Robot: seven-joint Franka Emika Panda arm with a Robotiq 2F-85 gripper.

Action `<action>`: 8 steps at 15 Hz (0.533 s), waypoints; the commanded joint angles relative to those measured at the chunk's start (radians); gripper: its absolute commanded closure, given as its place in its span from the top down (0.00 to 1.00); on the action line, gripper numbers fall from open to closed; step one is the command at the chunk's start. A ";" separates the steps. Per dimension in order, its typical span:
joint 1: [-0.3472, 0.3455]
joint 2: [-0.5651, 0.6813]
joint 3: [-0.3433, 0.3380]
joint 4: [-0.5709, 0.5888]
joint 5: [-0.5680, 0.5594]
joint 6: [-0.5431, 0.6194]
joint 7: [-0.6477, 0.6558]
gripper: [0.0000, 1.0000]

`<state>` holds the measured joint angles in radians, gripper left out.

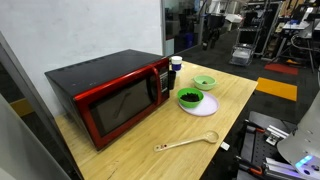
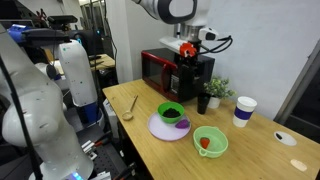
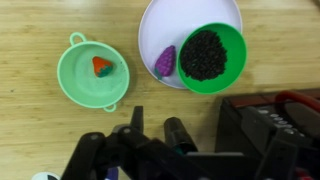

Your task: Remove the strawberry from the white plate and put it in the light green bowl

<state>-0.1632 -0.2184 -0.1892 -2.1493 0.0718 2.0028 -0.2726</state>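
The strawberry (image 3: 101, 66), a small red lump, lies inside the light green bowl (image 3: 75, 85); it also shows there in an exterior view (image 2: 204, 144). The white plate (image 3: 170, 20) holds a purple lump (image 3: 166, 60) and a vivid green bowl (image 3: 212, 55) with a dark inside. My gripper (image 3: 156, 122) is open and empty. It hangs high over the dark cup between the bowl and the microwave. In an exterior view the gripper (image 2: 189, 45) is well above the dishes. The light green bowl (image 1: 204, 82) and the plate (image 1: 205, 108) show in both exterior views.
A red microwave (image 3: 270, 130) stands close beside the gripper and fills the table's back (image 1: 110, 95). A wooden spoon (image 2: 130, 107) lies near the table edge. A white cup (image 2: 243, 110), a dark cup (image 2: 203, 102) and a small plant (image 2: 217, 90) stand behind the dishes.
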 commanded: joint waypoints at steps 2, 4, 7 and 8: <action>0.056 -0.202 0.039 -0.189 -0.020 0.034 -0.024 1.00; 0.092 -0.267 0.049 -0.259 -0.003 0.007 -0.049 1.00; 0.102 -0.242 0.043 -0.222 -0.008 -0.011 -0.017 1.00; 0.105 -0.255 0.045 -0.236 -0.009 -0.011 -0.016 1.00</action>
